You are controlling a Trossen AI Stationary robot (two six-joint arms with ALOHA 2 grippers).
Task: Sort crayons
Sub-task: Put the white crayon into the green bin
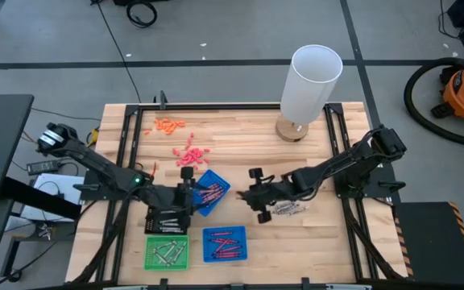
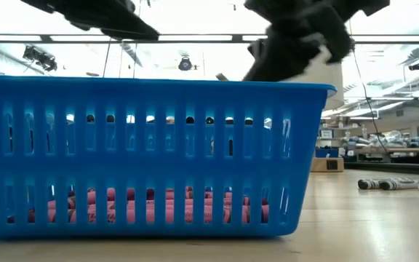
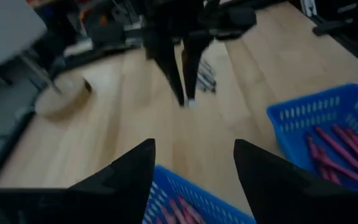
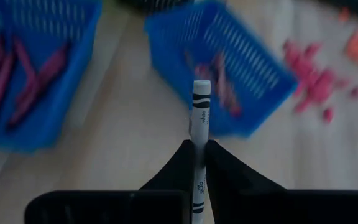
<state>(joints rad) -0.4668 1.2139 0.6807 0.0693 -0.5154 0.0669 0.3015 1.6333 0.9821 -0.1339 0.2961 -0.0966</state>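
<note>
My right gripper (image 1: 260, 208) is shut on a grey-white crayon (image 4: 201, 112) near the table's middle, beside a pile of grey crayons (image 1: 287, 209) lying on the wood. My left gripper (image 1: 190, 187) is open and empty over the edge of a tilted blue tray (image 1: 212, 192) that holds red crayons. Its fingers (image 3: 129, 174) stand apart above that tray's rim (image 3: 185, 199). A second blue tray (image 1: 225, 244) with red crayons, a green tray (image 1: 167, 252) with grey crayons and a black tray (image 1: 167, 219) stand near the front edge. My right gripper pinches the grey-white crayon's shaft (image 4: 199, 155) between its two fingers. The crayon lies along the fingers, and its free end (image 4: 201, 87) sticks out past the fingertips. The fingers point down, slanting toward the table's left. The crayon's end does not touch the table.
A tall white cylinder on a round wooden base (image 1: 308, 84) stands at the back right. Salmon-pink and orange bits (image 1: 188, 153) lie at the back left. In the low view the blue tray's wall (image 2: 151, 160) fills most of the picture, with grey crayons (image 2: 398, 185) on the wood to its right.
</note>
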